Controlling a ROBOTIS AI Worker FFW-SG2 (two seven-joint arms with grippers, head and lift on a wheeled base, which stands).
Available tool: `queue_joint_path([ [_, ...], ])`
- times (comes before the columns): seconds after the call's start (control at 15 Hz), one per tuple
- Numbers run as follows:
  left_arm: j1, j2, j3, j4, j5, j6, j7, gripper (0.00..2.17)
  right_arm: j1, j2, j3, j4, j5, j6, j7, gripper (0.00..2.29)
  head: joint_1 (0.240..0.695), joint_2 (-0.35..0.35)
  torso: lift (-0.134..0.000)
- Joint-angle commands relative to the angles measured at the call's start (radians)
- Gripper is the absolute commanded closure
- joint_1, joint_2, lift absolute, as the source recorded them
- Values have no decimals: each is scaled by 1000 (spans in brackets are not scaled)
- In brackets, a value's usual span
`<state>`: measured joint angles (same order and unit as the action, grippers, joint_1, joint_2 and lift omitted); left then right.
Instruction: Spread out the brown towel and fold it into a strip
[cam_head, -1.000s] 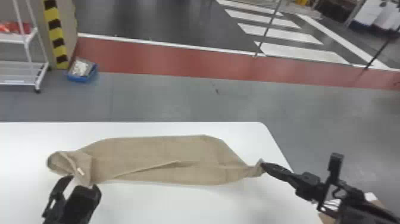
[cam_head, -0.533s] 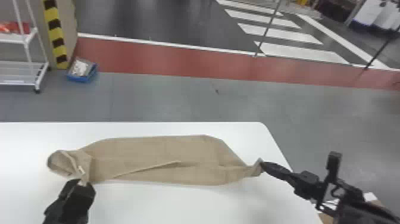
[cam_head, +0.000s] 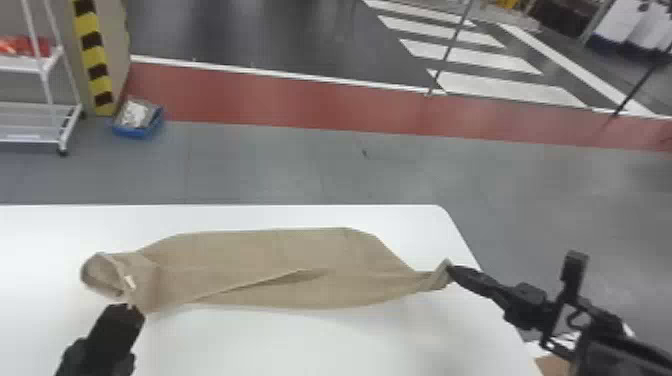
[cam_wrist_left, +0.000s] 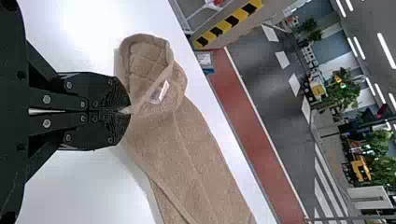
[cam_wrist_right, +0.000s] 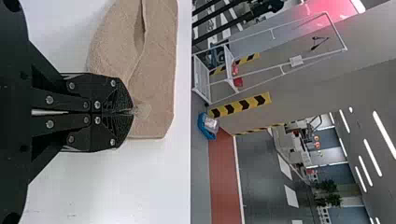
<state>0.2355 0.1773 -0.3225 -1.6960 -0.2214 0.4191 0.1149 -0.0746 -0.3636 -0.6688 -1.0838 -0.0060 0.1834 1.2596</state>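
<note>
My left gripper (cam_head: 131, 306) is at the towel's near left corner in the head view. In the left wrist view this gripper (cam_wrist_left: 127, 111) is shut on an edge of the brown towel (cam_wrist_left: 187, 154), close to a white label (cam_wrist_left: 159, 92). The brown towel (cam_head: 280, 260) lies lengthwise across the table, with a lengthwise crease and a curled loop at its left end. At its right end my right gripper (cam_head: 448, 272) pinches a gathered corner. The right wrist view has the same gripper (cam_wrist_right: 130, 112) shut on the towel (cam_wrist_right: 156, 84).
The white table (cam_head: 280, 350) ends in a rounded far right corner just beyond the right gripper. Past its far edge, on the floor, stand a blue bin (cam_head: 137, 120) and a white wheeled rack (cam_head: 40, 107) at the left.
The left gripper was open beside the towel's left corner; it has moved slightly and shut on the edge there. The right gripper has moved slightly right and up, drawing the towel's right end along; most of the towel has kept still.
</note>
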Motion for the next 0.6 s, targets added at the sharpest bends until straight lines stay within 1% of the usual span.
queue_joint_path([
  [0.0, 65, 13, 59, -163, 0, 126, -40, 1916, -5, -3, -41, -62, -2, 86, 9, 1929, 695, -350, 0],
  [0.2, 133, 33, 100, -364, 7, 326, -87, 1912, -7, -3, -109, -142, -19, 202, 50, 1929, 695, -350, 0],
  [0.27, 153, 39, 106, -427, 16, 399, -95, 1916, -2, -5, -132, -180, -48, 252, 61, 1929, 695, -350, 0],
  [0.33, 173, 57, 117, -491, 23, 467, -96, 1916, -1, -5, -158, -215, -60, 307, 72, 1929, 695, -350, 0],
  [0.4, 180, 60, 120, -533, 28, 522, -100, 1916, -4, -11, -172, -232, -58, 337, 75, 1929, 695, -350, 0],
  [0.47, 183, 60, 128, -570, 28, 574, -101, 1916, -8, -24, -175, -234, -60, 353, 75, 1929, 695, -350, 0],
  [0.53, 183, 60, 146, -587, 37, 593, -106, 1912, -20, -35, -175, -234, -55, 365, 73, 1929, 695, -350, 0],
])
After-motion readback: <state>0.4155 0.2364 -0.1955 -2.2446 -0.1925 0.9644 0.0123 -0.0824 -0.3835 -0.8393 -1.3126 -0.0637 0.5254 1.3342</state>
